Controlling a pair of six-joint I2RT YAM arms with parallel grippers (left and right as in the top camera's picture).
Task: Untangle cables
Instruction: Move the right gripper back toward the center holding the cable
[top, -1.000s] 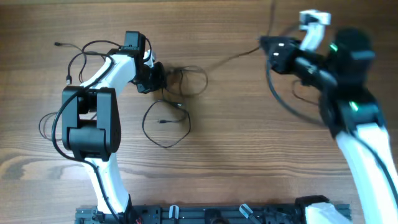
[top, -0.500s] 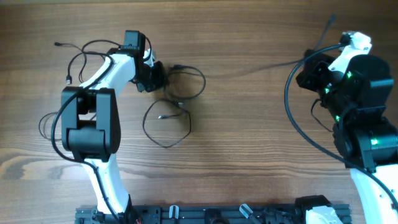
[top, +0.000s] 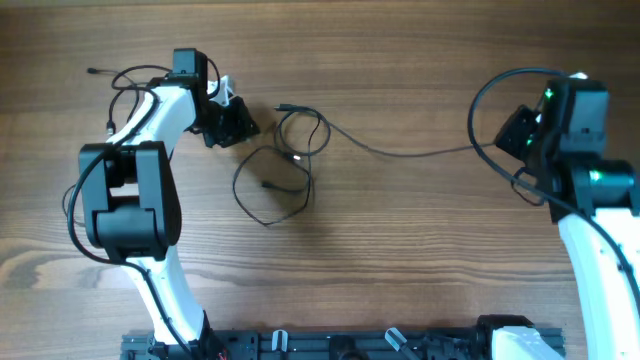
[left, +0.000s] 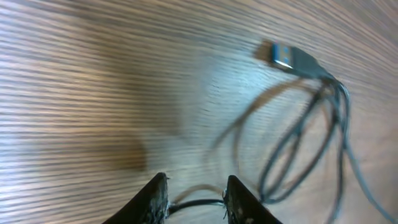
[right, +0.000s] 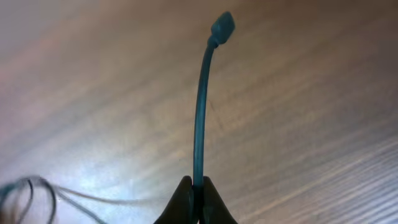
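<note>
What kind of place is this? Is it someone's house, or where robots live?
Probably a robot lab or test bench, not a home. A left arm and a right arm rise from a black rail at the edge of a wooden table, and thin black cables lie there for practice.

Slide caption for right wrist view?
Right gripper shut on a thin black cable, plug end pointing away over the wooden table.

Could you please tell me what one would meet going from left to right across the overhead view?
left tool → looped cables → stretched cable → right tool, shut on the stretched cable's end.
</note>
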